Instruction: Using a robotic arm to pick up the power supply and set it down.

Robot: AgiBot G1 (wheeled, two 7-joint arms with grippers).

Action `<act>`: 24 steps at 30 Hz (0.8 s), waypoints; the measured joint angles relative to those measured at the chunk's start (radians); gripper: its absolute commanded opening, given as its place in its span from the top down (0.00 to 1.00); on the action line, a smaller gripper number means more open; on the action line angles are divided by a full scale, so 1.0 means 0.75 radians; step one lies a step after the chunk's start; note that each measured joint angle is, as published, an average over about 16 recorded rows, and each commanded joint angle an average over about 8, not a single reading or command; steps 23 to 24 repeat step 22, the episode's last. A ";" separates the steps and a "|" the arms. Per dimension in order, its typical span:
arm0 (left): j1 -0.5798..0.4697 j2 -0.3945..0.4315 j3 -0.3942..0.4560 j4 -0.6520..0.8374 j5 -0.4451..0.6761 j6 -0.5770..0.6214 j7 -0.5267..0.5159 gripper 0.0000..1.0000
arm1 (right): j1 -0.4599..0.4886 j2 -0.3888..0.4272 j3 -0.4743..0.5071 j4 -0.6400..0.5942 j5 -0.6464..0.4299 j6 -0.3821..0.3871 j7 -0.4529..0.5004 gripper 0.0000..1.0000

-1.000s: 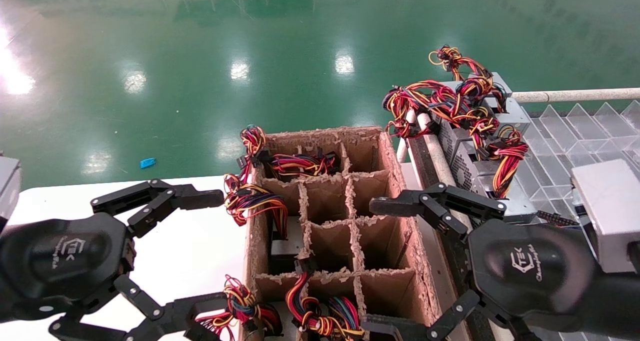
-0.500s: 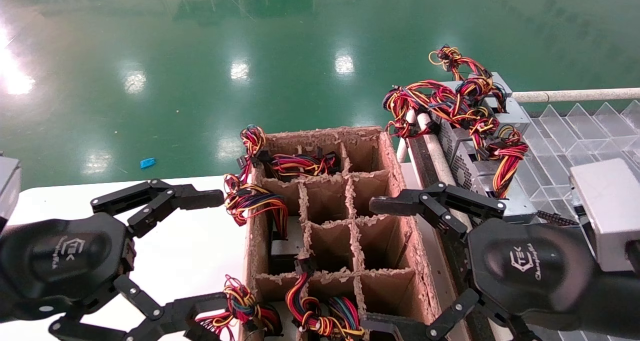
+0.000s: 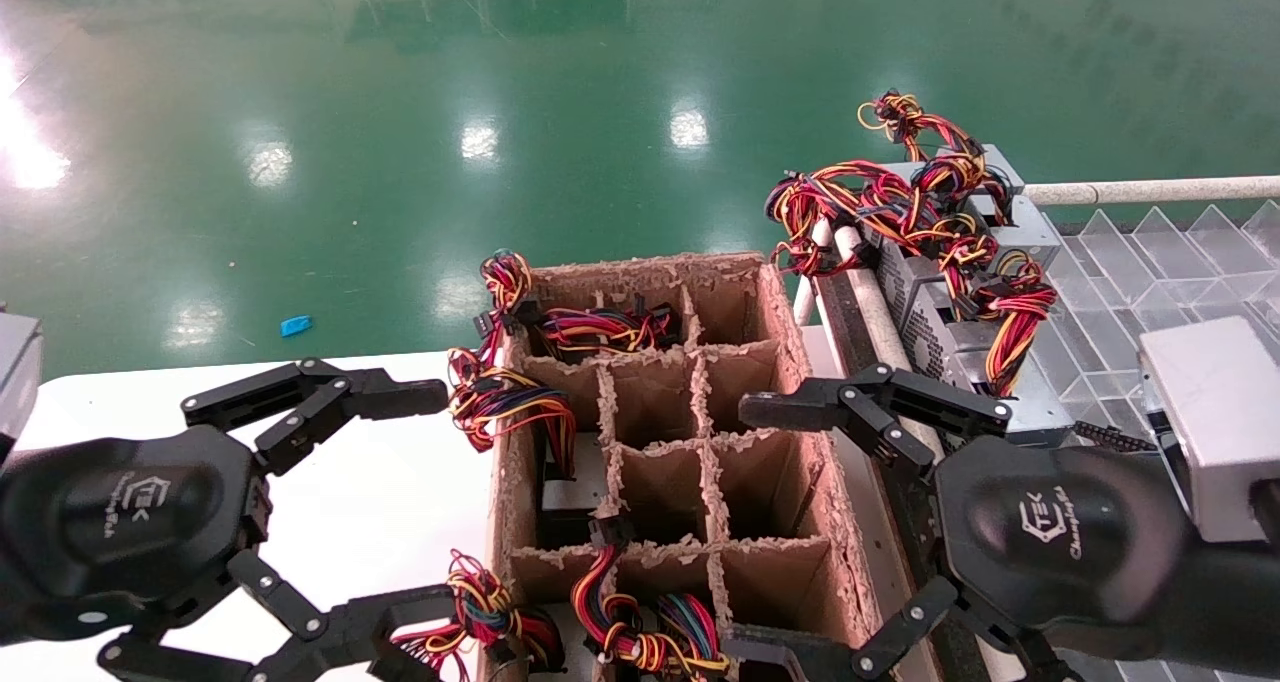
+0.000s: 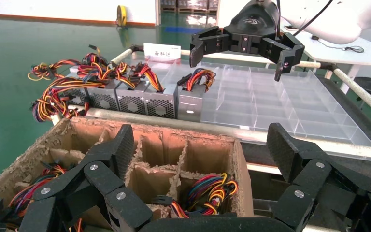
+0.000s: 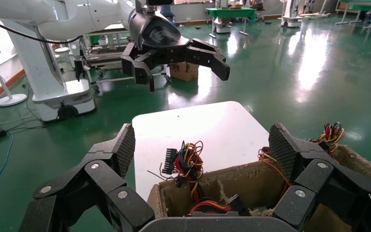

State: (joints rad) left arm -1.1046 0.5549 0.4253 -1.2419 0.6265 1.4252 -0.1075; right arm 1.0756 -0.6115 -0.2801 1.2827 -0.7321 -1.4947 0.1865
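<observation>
Head view — both pincers, left [image 3: 400, 502] and right [image 3: 740, 527], gape wide, flanking the carton's [image 3: 800, 522] frayed edges.

A white table [image 3: 380, 492] carries a divided cardboard box [image 3: 790, 362] holding wired units.

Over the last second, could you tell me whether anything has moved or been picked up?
Nothing visibly changed: both claws, left and right, stay open and empty beside the box, and no power supply has been taken.
</observation>
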 measured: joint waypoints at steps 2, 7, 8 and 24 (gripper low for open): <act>0.000 0.000 0.000 0.000 0.000 0.000 0.000 0.00 | 0.000 0.000 0.000 0.000 0.000 0.000 0.000 0.00; 0.000 0.000 0.000 0.000 0.000 0.000 0.000 0.00 | 0.000 0.000 0.000 0.000 0.000 0.000 0.000 0.00; 0.000 0.000 0.000 0.000 0.000 0.000 0.000 0.00 | 0.000 0.000 0.000 0.000 0.000 0.000 0.000 0.00; 0.000 0.000 0.000 0.000 0.000 0.000 0.000 0.00 | 0.001 0.000 0.000 0.000 0.000 0.000 0.000 0.00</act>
